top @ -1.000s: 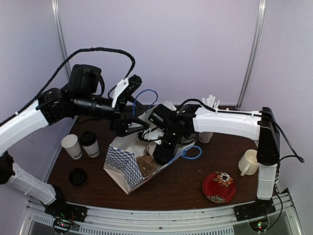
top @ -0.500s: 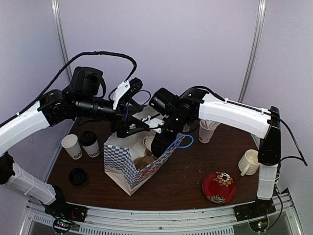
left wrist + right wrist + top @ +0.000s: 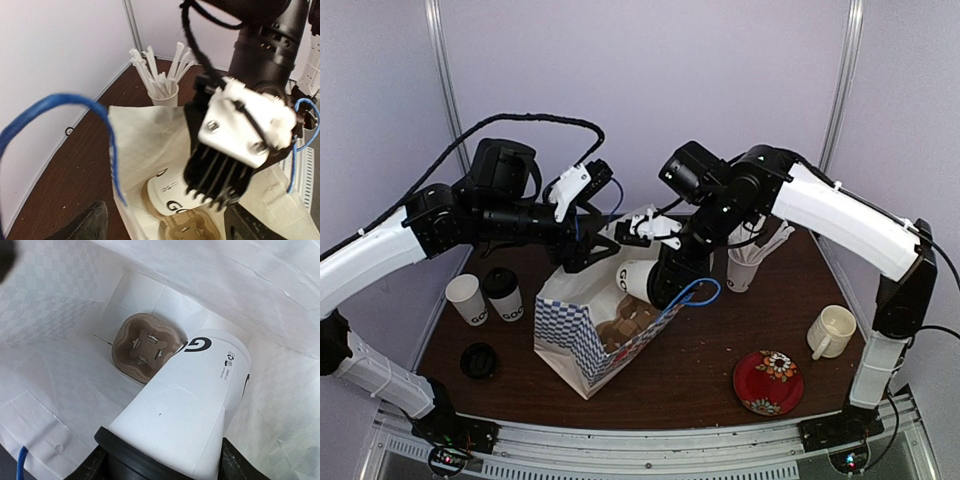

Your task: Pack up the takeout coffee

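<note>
Cup [image 3: 185, 400] of white paper with a black lid [image 3: 155, 462] hangs tilted inside the checked bag [image 3: 570, 335], centre of the overhead view, above a cardboard tray [image 3: 145, 347]. Right pincer [image 3: 217, 177] clamps it near the lid; left pincer [image 3: 588, 240] stands spread at the bag's rim, apparently empty. Thin, light wall probably dents easily; the stiff lidded rim seems the safest hold

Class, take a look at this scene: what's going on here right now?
The right gripper holds a lidded white paper cup, tilted into the open checkered bag, above a cardboard carrier lying at the bottom. The left gripper, open wide, sits at the bag's mouth. Two more cups stand on the table to the left of the bag.
</note>
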Robot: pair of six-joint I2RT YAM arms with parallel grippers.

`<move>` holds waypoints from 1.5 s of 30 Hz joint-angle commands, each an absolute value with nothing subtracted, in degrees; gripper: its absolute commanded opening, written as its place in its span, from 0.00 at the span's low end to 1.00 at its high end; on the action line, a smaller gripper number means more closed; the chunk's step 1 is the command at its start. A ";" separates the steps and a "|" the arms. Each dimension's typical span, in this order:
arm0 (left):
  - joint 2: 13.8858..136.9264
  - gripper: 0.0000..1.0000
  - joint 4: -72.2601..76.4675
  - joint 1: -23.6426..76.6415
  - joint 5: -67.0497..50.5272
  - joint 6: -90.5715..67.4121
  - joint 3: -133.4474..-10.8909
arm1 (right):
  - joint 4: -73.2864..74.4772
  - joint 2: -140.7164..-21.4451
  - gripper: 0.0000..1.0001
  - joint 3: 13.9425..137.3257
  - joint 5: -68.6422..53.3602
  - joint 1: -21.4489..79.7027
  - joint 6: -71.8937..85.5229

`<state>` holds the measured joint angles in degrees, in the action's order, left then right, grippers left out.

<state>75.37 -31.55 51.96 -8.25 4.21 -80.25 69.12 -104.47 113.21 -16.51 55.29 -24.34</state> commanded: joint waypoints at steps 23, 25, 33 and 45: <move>81.25 0.79 -31.26 40.70 0.80 0.53 -82.80 | 82.05 -90.10 0.63 117.40 -27.77 34.67 -35.58; 80.87 0.79 -31.33 40.65 0.79 0.48 -82.71 | 83.27 -88.33 0.64 112.35 -25.67 34.46 -37.83; 78.72 0.80 -30.80 40.69 -1.43 0.18 -81.90 | 88.87 -91.60 0.66 98.59 -23.76 36.04 -40.26; 77.83 0.81 -33.32 40.69 -4.41 -1.90 -82.93 | 92.58 -108.95 0.71 105.28 -21.08 39.77 -33.48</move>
<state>79.50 -32.86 40.93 -2.50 -0.21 -81.34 90.17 -107.24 102.80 -24.08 39.22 -36.58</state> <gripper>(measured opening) 0.805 0.701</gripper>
